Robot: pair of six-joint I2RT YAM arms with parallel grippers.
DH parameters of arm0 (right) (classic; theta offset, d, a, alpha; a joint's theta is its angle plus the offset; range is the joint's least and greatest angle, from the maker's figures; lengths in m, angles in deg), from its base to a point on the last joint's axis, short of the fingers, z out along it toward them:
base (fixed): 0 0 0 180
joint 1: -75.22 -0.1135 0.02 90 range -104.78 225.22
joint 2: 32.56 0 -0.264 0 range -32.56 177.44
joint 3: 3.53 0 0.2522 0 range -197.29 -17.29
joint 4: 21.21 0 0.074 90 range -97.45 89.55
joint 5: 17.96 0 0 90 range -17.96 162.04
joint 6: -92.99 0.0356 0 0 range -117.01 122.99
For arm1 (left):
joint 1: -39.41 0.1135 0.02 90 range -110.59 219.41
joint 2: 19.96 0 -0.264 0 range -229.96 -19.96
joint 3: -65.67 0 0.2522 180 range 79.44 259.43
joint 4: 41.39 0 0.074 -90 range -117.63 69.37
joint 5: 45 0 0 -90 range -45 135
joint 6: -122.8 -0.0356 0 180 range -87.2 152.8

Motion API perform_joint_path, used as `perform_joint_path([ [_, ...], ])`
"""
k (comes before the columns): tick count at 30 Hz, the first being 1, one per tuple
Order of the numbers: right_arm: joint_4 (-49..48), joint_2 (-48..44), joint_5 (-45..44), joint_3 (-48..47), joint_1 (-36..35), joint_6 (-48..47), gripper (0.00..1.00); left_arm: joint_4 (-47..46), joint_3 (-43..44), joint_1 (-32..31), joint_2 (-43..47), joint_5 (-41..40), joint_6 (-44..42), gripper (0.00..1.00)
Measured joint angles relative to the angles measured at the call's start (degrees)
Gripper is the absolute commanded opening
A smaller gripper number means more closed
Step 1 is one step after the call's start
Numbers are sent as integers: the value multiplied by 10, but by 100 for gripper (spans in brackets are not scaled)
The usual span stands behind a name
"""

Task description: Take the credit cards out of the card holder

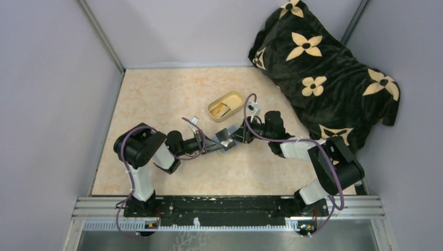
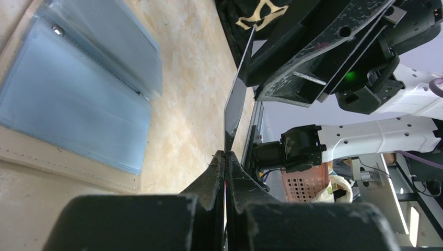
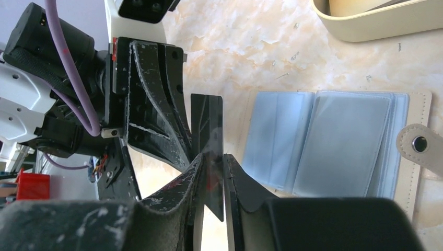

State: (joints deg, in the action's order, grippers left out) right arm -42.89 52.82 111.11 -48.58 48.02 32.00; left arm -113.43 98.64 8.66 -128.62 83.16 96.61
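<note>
A thin black credit card (image 3: 207, 120) is held about flat above the table between both grippers. My left gripper (image 2: 225, 154) is shut on one end of it; the card (image 2: 235, 104) shows edge-on there. My right gripper (image 3: 212, 157) sits around the card's other end, its jaws narrowly apart with light showing between them. The card holder (image 3: 334, 141) lies open flat on the table beside the grippers, blue-grey faces up, its tan tab (image 3: 418, 144) at the side. It also shows in the left wrist view (image 2: 68, 99). From above, both grippers (image 1: 229, 138) meet mid-table.
An oval cream-yellow dish (image 1: 237, 99) stands just behind the grippers with a tan thing lying in it. A black blanket with cream flowers (image 1: 324, 68) is heaped at the back right. Walls close in the table on the left and the back.
</note>
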Motion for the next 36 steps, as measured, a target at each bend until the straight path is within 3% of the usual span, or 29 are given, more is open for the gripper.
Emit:
perform_joint_path([
  [4, -12, 13, 10, 0, 0, 3, 12, 0, 10, 0, 0, 2, 2, 0],
  [7, -33, 23, 21, 0, 1, 13, 0, 0, 18, 0, 0, 4, 5, 0],
  [11, -58, 24, 36, 0, 0, 23, 0, 0, 19, 3, -2, 4, 7, 0],
  [13, -58, 24, 37, 0, 1, 25, 0, 0, 20, 3, -2, 4, 7, 18],
  [16, -53, 24, 38, -1, 0, 23, 0, 0, 20, 5, -2, 2, 8, 38],
  [19, -26, 23, 45, -7, 3, 11, 0, -1, 20, 13, -2, 5, 11, 48],
  [27, 78, -35, 98, -12, 19, -42, 0, -2, 21, 58, 7, 78, 3, 50],
  [36, 133, -44, 156, -14, -1, -71, 0, -2, 47, 59, 20, 145, -7, 46],
])
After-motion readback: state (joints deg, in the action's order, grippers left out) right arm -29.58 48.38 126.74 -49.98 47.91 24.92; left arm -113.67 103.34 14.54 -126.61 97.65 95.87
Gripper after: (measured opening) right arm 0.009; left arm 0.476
